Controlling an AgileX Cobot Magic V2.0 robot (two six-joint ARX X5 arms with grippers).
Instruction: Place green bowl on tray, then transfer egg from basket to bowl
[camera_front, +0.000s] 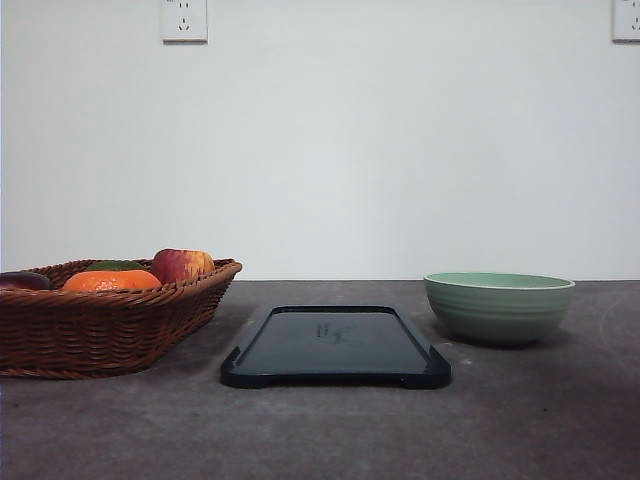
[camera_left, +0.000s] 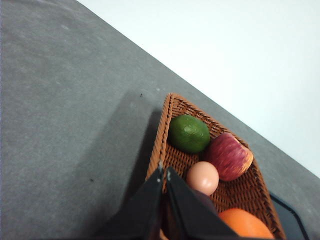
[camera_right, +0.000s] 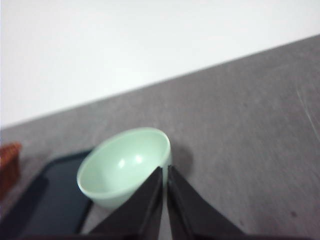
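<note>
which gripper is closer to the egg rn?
Left. The left gripper hangs just short of the basket with the egg. The right gripper is over by the green bowl, beyond the tray.

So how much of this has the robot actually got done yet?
Nothing so far. The green bowl sits on the table right of the empty tray, and the egg lies in the basket. Both pincers, left and right, look closed and empty. Both steps remain.

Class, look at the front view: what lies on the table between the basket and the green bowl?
The tray lies between the basket and the green bowl, flat on the table, touching neither.
</note>
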